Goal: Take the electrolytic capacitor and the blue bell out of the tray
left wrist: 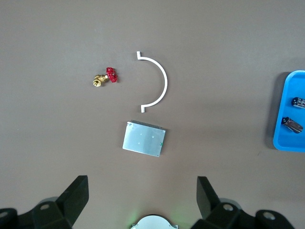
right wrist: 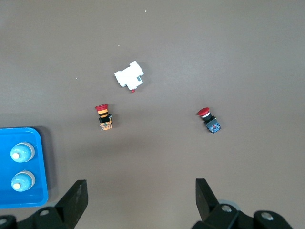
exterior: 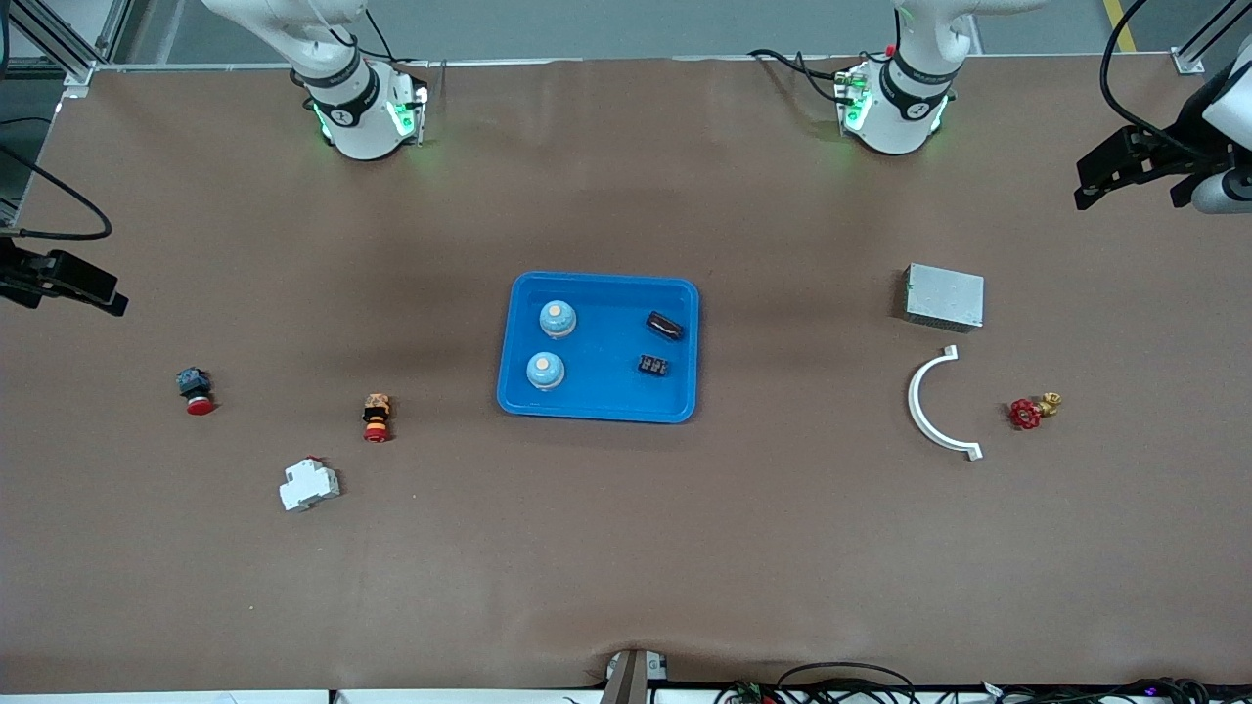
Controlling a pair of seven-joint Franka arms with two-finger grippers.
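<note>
Blue plastic makes the tray, which sits in the middle of the tabletop. In it are two blue bells, on the side toward the right arm's end. The dark electrolytic capacitor lies toward the left arm's end, with a small black part nearer the front camera.

The capacitor looks light, hard and round, so it may roll; pinching it across its middle seems best. A bell looks smooth and domed, so gripping low on its sides seems safest.

The left gripper waits over the grey metal box, jaws wide and empty. The right gripper waits over bare tabletop, jaws wide too.
</note>
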